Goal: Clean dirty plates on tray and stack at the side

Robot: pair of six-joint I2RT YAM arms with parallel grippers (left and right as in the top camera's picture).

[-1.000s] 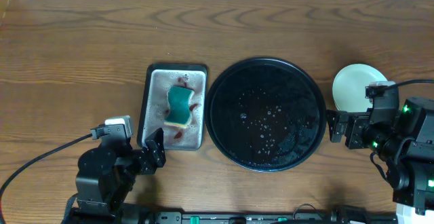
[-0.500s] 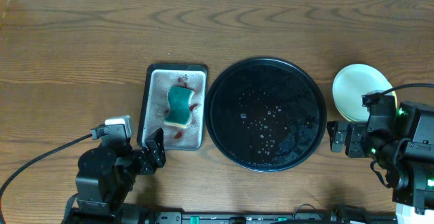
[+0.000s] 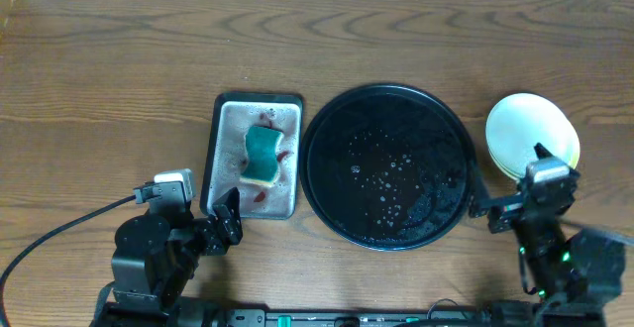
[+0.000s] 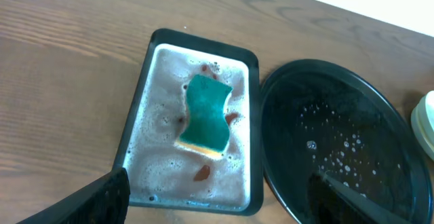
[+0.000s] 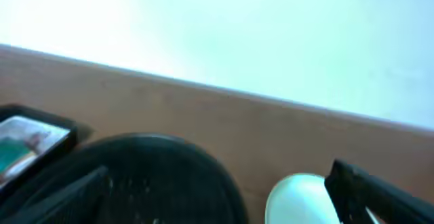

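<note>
We've got the plates (image 3: pixel 527 129) stacked on the worktop (image 3: pixel 119 79) just right of the wet black tray (image 3: pixel 396 119); left gripper (image 3: pixel 227 222) and right gripper (image 3: pixel 487 211) both hang released, sponge (image 3: pixel 262 156) lying in the sudsy grey tray (image 3: pixel 230 119)

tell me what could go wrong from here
The right pincer is open, high above the level of the stack of plates; a swing down that way might knock it. The plates look slightly offset, so the top one could slide. The left pincer hangs high above the near edge of the grey tray of foamy water; a bump on the way down may spill it.
</note>
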